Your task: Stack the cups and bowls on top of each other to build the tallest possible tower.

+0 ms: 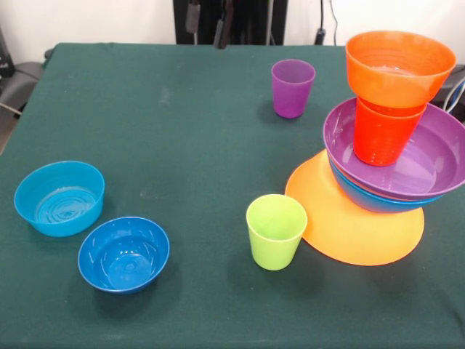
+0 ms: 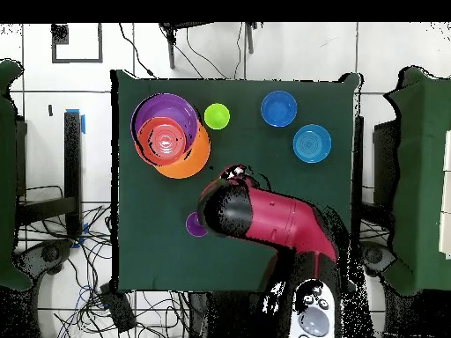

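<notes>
The tower (image 1: 389, 138) stands at the right of the front view. Its base is the orange-yellow plate (image 1: 349, 225), then the blue bowl (image 1: 370, 200), the purple bowl (image 1: 429, 163), the red cup (image 1: 381, 134) and the small orange bowl (image 1: 398, 65) on top. From overhead the tower (image 2: 167, 136) is at the upper left. The purple cup (image 1: 293, 87) and the lime green cup (image 1: 276, 231) stand alone. The yellow cup is out of view. My gripper (image 2: 234, 173) hangs high over the table's middle, apart from everything.
The light blue straight-sided bowl (image 1: 59, 198) and the dark blue small bowl (image 1: 123, 253) sit side by side at the front view's left. My red arm (image 2: 282, 220) partly covers the purple cup (image 2: 194, 225) from overhead.
</notes>
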